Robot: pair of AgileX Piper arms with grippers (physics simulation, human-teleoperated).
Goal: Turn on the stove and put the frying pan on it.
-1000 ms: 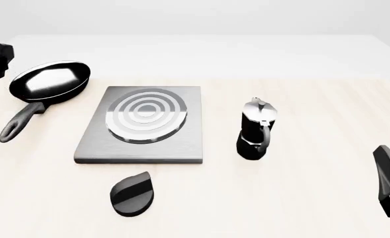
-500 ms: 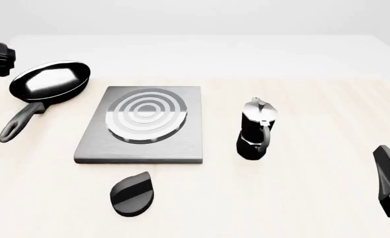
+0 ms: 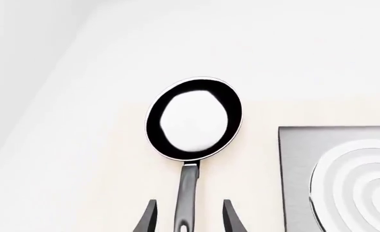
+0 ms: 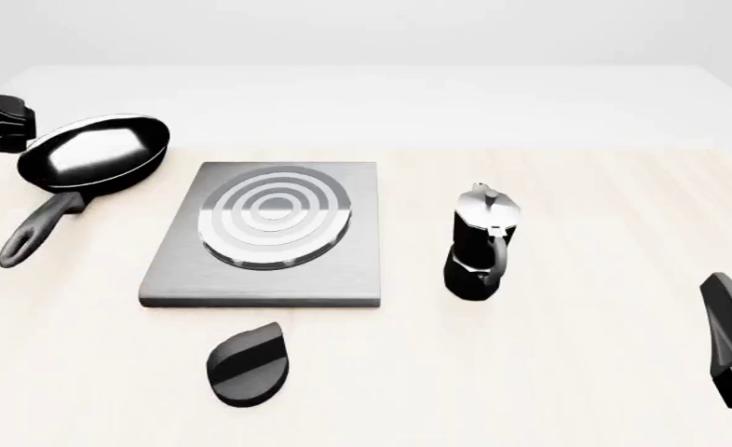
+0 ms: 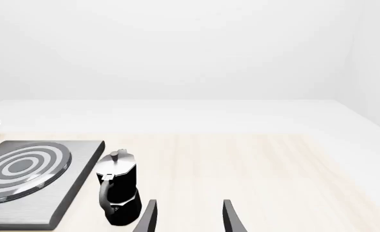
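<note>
we log the left gripper (image 3: 187, 216) spread open, fingers straddling the frying pan (image 3: 194, 118) handle without visible contact, stove (image 3: 340, 180) beside it; the right gripper (image 5: 187, 216) open, unloaded.

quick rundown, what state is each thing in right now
frying pan: empty, flat on the table left of the stove, not held
stove: burner bare, nothing on it
knob: on the table in front of the stove, untouched
moka pot: upright, lid closed
left hand: open, fingers either side of the pan handle
right hand: open, empty
</note>
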